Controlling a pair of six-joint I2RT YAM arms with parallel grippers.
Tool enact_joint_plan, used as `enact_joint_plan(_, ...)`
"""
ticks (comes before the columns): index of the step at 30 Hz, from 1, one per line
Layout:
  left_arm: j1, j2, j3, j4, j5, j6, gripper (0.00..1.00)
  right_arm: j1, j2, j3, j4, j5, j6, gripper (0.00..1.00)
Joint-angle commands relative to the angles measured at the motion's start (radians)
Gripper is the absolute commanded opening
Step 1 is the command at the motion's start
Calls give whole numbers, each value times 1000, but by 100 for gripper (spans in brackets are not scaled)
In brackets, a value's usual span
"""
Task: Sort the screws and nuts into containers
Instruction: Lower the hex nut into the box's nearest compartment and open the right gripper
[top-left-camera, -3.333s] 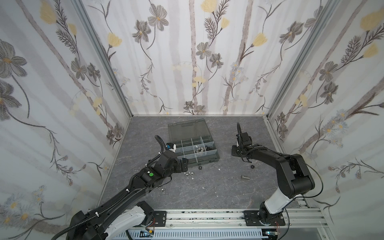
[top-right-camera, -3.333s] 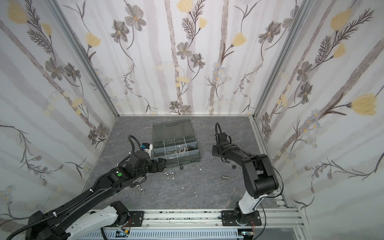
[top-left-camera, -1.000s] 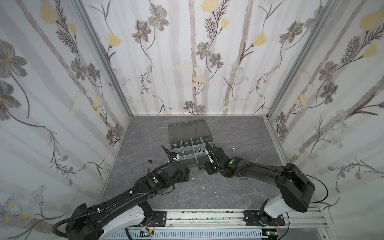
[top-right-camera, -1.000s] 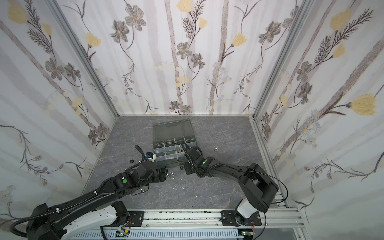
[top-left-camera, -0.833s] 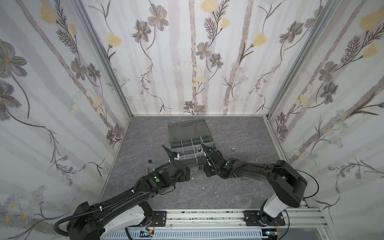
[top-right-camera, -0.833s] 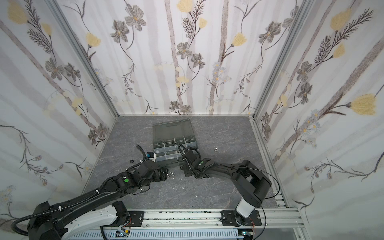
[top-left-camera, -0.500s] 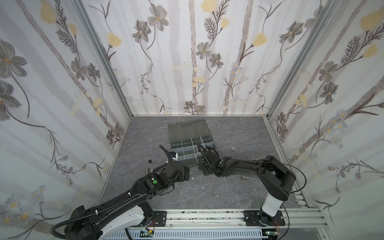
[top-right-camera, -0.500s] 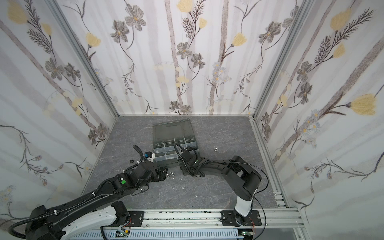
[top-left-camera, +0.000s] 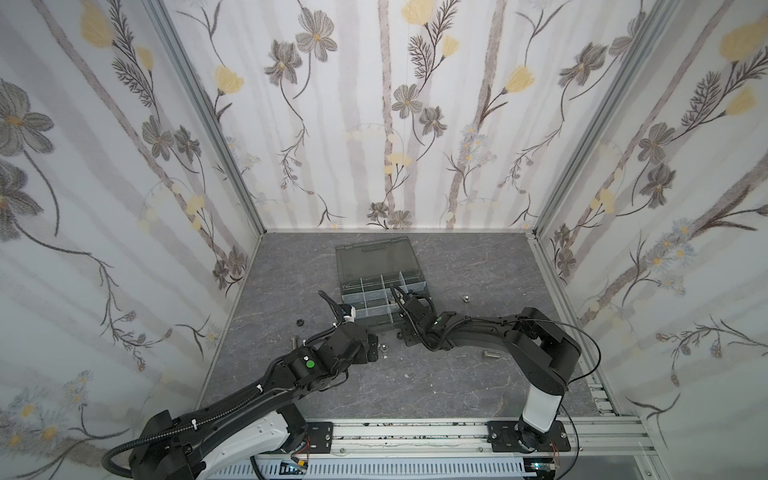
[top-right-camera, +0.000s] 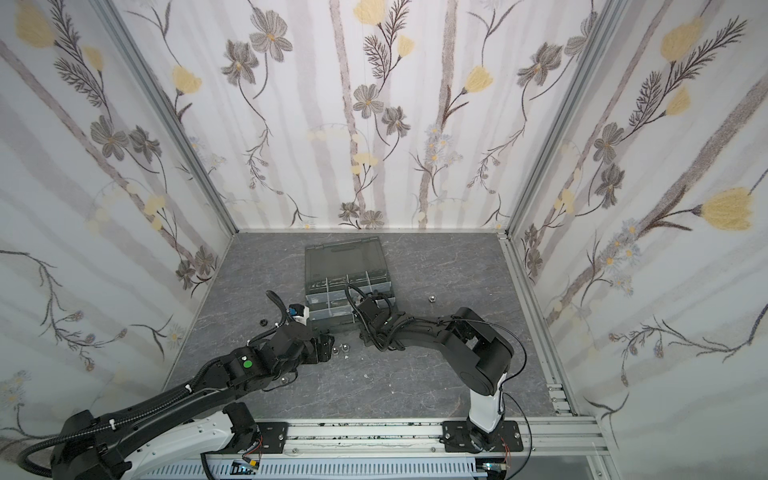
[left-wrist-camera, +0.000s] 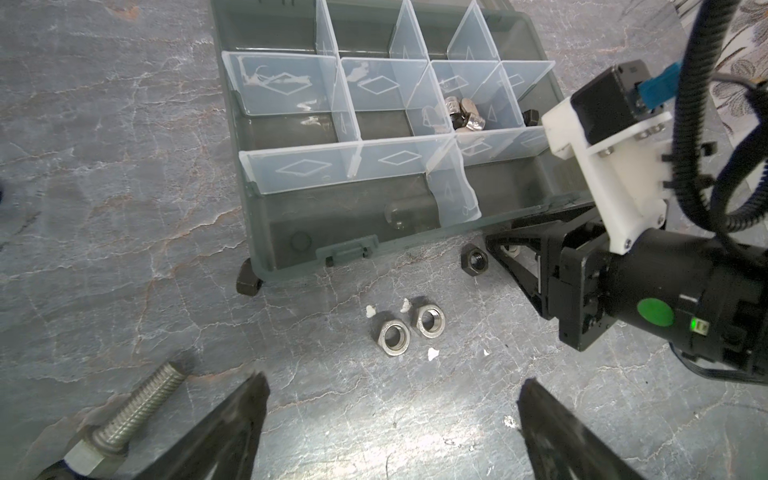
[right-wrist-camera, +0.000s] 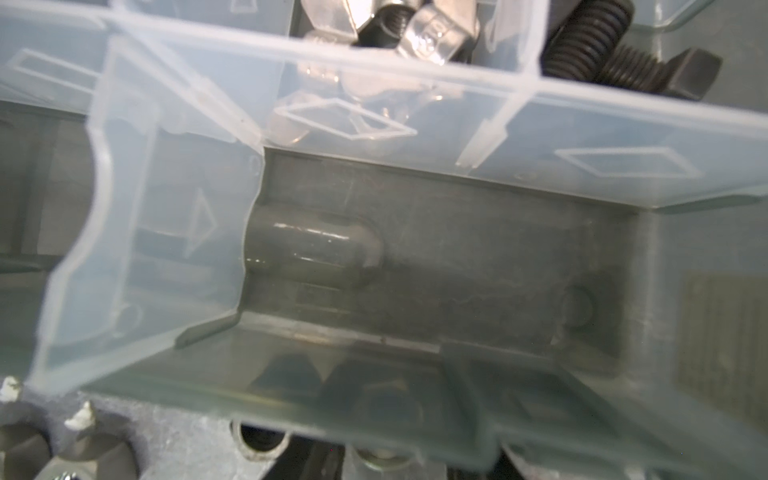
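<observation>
The organizer box (top-left-camera: 353, 297) lies open mid-table, its containers split by pale dividers (left-wrist-camera: 345, 166). One cell holds silver nuts (left-wrist-camera: 463, 114), its neighbour black screws (right-wrist-camera: 623, 54). My left gripper (left-wrist-camera: 392, 399) hovers open just short of two silver nuts (left-wrist-camera: 395, 334) lying loose before the box. A silver screw (left-wrist-camera: 124, 411) lies beside one left finger. My right gripper (left-wrist-camera: 509, 249) is pressed low against the box's front wall (right-wrist-camera: 291, 399), next to a black nut (left-wrist-camera: 475, 262). In the right wrist view that wall hides the jaws, so their state is unclear.
The smoky lid (top-left-camera: 374, 257) lies flat behind the cells. Loose on the table are a silver nut (top-left-camera: 466, 298), a silver screw (top-left-camera: 491, 354), a black nut (top-left-camera: 299, 322) and a black piece (left-wrist-camera: 248, 284) at the box's corner. Both grippers (top-right-camera: 368, 334) work close together.
The right arm swung in from the right side to the box's front and has edged a little closer to the wall. The left gripper has hardly moved and stays open.
</observation>
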Motion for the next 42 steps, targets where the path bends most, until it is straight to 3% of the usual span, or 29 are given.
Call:
enact_joint_plan(1, 0, -11, -6, -2, -20, -10, 94, 0, 0, -2, -37, -8, -7, 29)
enact_joint_plan(8, 2, -9, -4, -2, -15, -11, 94, 0, -31, -11, -40, -9, -8, 16)
enact_joint_plan(12, 1, -11, -5, -10, -13, -10, 94, 0, -73, -12, -48, -12, -6, 14)
enact_joint_plan(27, 0, 5, -23, 5, -8, -16, 95, -48, -213, 69, -108, -71, -30, 14)
enact_joint_plan(38, 1, 60, -35, 33, 9, -13, 93, -146, -128, 141, -93, -195, -42, 16)
enact_joint_plan(42, 1, 81, -33, 38, 8, -8, 92, -161, -101, 154, -85, -219, -41, 22)
